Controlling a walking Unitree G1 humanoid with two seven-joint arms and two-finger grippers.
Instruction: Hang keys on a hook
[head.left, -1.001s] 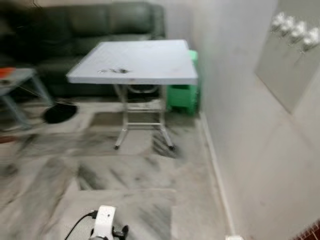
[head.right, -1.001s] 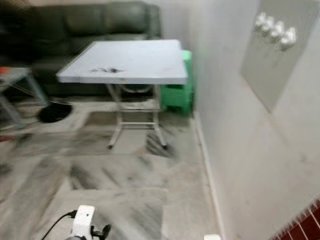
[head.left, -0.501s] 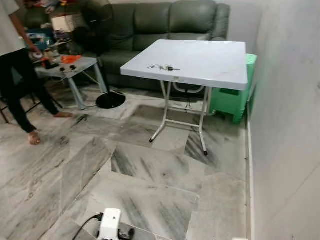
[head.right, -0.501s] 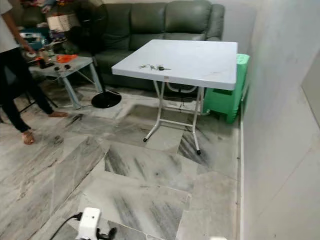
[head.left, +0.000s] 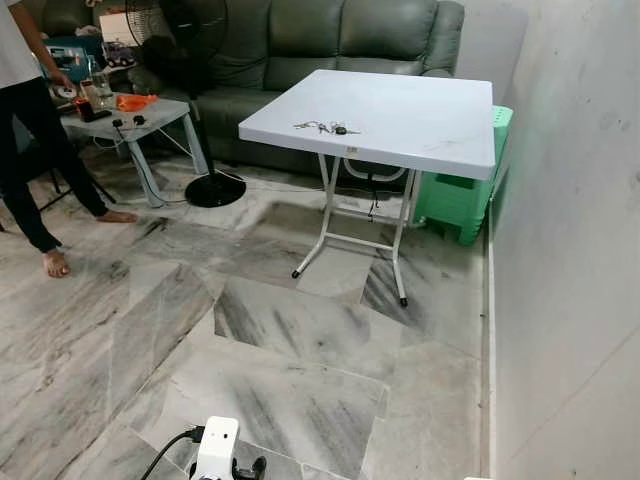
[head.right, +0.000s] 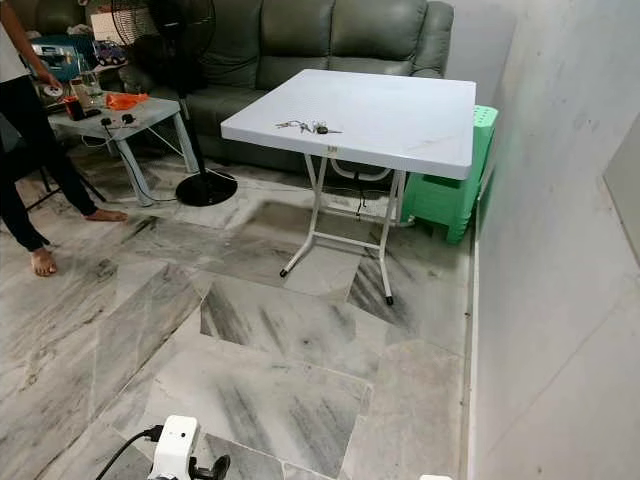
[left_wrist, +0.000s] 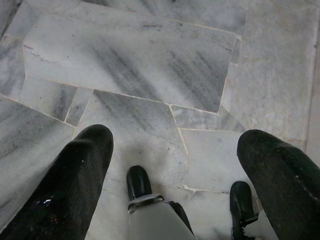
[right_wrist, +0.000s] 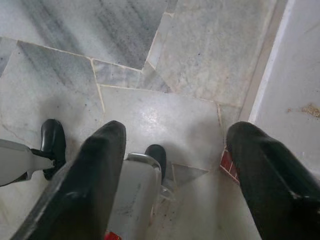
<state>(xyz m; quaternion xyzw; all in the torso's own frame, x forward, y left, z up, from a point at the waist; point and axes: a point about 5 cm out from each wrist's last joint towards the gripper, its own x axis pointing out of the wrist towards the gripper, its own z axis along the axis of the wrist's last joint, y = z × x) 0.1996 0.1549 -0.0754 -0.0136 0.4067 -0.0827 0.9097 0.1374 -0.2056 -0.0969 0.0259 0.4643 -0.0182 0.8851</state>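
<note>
on the white table lie the keys.

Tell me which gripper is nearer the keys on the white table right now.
Left, though only marginally. Both grippers hang low over the marble floor, far short of the keys on the white table. The left gripper and right gripper are both open; the keys lie slightly toward the left side.

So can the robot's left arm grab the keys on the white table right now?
Probably not. The keys lie on the far table, across open floor, while the left gripper hangs open, pointing down at its feet.
</note>
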